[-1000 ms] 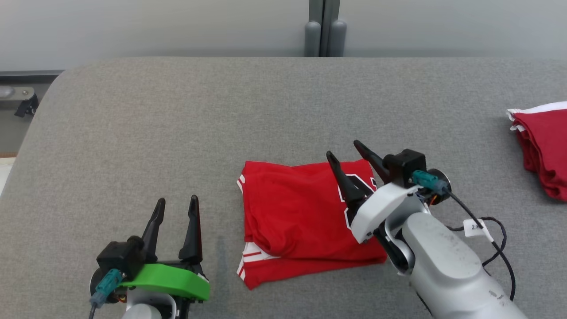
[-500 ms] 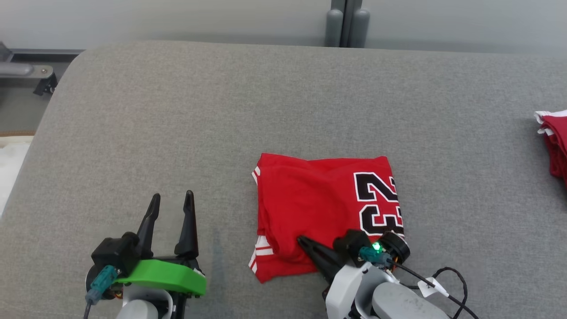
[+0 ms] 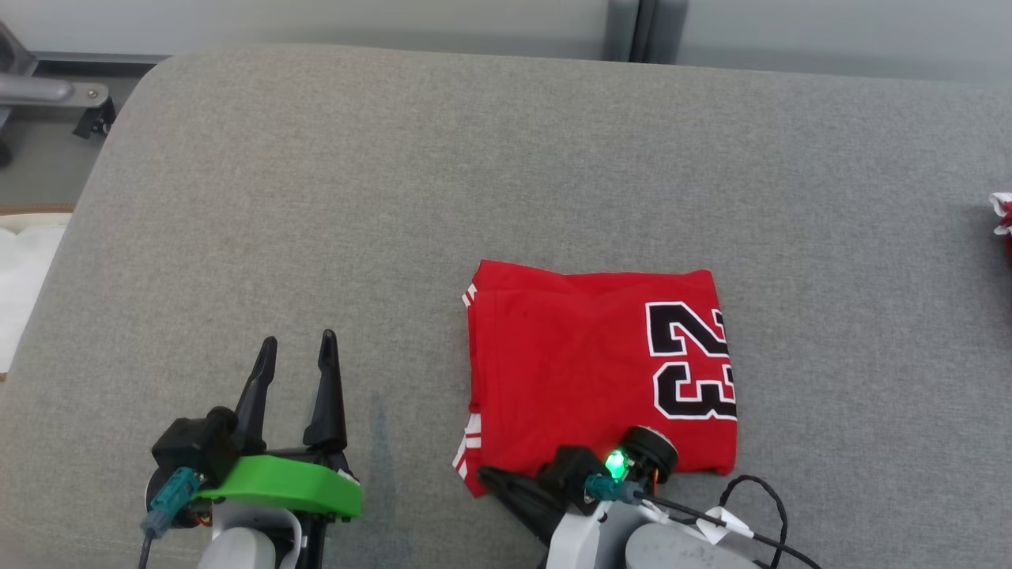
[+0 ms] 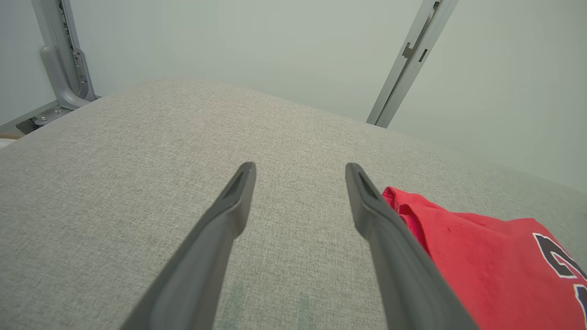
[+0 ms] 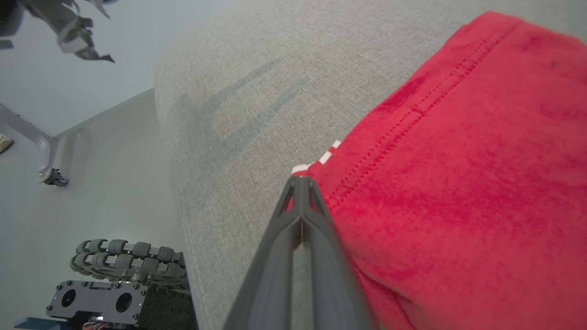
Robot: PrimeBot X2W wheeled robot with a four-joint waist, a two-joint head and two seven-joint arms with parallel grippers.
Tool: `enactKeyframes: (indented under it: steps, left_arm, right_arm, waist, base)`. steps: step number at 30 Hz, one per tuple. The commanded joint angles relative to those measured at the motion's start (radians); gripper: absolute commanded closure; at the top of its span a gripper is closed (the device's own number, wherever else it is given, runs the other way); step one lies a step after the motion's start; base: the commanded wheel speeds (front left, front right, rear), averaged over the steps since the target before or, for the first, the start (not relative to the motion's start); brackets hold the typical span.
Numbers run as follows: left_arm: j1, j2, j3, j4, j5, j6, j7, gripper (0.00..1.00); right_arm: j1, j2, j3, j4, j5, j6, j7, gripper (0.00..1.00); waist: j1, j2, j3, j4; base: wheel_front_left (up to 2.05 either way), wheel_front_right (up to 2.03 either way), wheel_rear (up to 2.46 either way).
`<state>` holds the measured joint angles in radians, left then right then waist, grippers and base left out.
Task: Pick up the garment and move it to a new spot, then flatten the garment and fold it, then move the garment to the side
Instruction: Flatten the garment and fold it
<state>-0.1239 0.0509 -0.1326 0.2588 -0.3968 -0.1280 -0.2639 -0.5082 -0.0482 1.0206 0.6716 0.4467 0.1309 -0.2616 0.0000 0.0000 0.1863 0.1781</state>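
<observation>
The red garment (image 3: 585, 371), folded into a rough square with a black "23" on its right part, lies on the grey padded table (image 3: 474, 158). My right gripper (image 3: 484, 472) is shut at the garment's near-left corner, fingers pointing left. In the right wrist view its closed tips (image 5: 300, 181) lie against the white-striped corner of the garment (image 5: 458, 174), with no cloth showing between them. My left gripper (image 3: 299, 338) stands open over bare table to the left of the garment. The left wrist view shows that gripper (image 4: 298, 169) with the garment (image 4: 481, 266) just right of it.
Another red cloth (image 3: 1002, 217) peeks in at the table's right edge. A metal frame (image 3: 47, 91) stands off the far-left corner. The table's near edge and my wheeled base (image 5: 128, 256) show in the right wrist view.
The head camera has shifted. My right gripper has shut and drawn back from above the garment to its near-left corner. The garment lies flatter. The left gripper has stayed open.
</observation>
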Motion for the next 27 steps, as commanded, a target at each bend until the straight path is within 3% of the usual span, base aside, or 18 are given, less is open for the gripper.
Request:
enactKeyframes:
  steps: [1,5,9,10,11,13,14,15,20,27]
  left_arm:
    - [-0.014,0.000,0.004,-0.002,-0.005,-0.005,0.000,0.00]
    - [-0.019,0.000,0.008,-0.003,-0.004,-0.005,0.000,0.00]
    - [-0.018,0.000,0.015,-0.020,0.013,-0.002,0.000,0.00]
    - [-0.017,0.000,0.012,-0.024,0.014,-0.002,0.000,0.00]
    - [-0.015,0.000,0.009,-0.028,0.013,-0.001,0.000,0.00]
    - [-0.012,0.000,0.002,-0.034,0.014,0.001,0.000,0.00]
    - [-0.008,0.000,-0.001,-0.038,0.014,0.004,0.000,0.00]
    - [-0.005,0.001,-0.002,-0.038,0.015,0.006,0.000,0.00]
    - [0.015,0.001,-0.004,-0.038,0.017,0.016,0.000,0.00]
    - [0.059,0.001,-0.004,-0.027,0.024,0.023,0.000,0.00]
  right_arm:
    - [-0.008,-0.005,0.016,-0.002,-0.010,-0.001,-0.004,1.00]
    - [-0.020,-0.005,-0.030,-0.066,0.000,-0.001,-0.004,1.00]
    - [-0.002,-0.005,-0.172,-0.154,-0.025,-0.001,-0.004,1.00]
    - [0.003,-0.005,-0.209,-0.171,-0.035,-0.001,-0.004,0.94]
    - [0.012,-0.005,-0.257,-0.189,-0.048,-0.001,-0.004,0.87]
    - [0.025,-0.005,-0.343,-0.217,-0.079,-0.001,-0.004,0.62]
    - [0.040,-0.004,-0.416,-0.240,-0.109,-0.001,-0.004,0.07]
    - [0.048,-0.004,-0.454,-0.251,-0.119,-0.001,-0.004,0.00]
    - [0.109,-0.004,-0.644,-0.299,-0.184,-0.001,-0.004,0.00]
    - [0.222,-0.004,-0.819,-0.337,-0.210,-0.001,-0.004,0.00]
  waist:
    - [0.0000,0.0000,-0.001,-0.006]
    - [0.0000,0.0000,-0.005,-0.024]
    - [0.0000,0.0000,-0.017,-0.047]
    - [0.0000,0.0000,-0.020,-0.052]
    - [0.0000,0.0000,-0.025,-0.058]
    - [0.0000,0.0000,-0.034,-0.069]
    - [0.0000,0.0000,-0.045,-0.080]
    - [0.0000,0.0000,-0.049,-0.084]
    - [0.0000,0.0000,-0.074,-0.109]
    - [0.0000,0.0000,-0.107,-0.138]
  base:
    - [0.00,0.00,0.00]
    - [0.00,0.00,0.00]
    - [0.00,0.00,0.00]
    - [0.00,0.00,0.00]
    - [0.00,0.00,0.00]
    - [0.00,0.00,0.00]
    - [0.00,0.00,0.00]
    - [0.00,0.00,0.00]
    - [0.00,0.00,0.00]
    - [0.00,0.00,0.00]
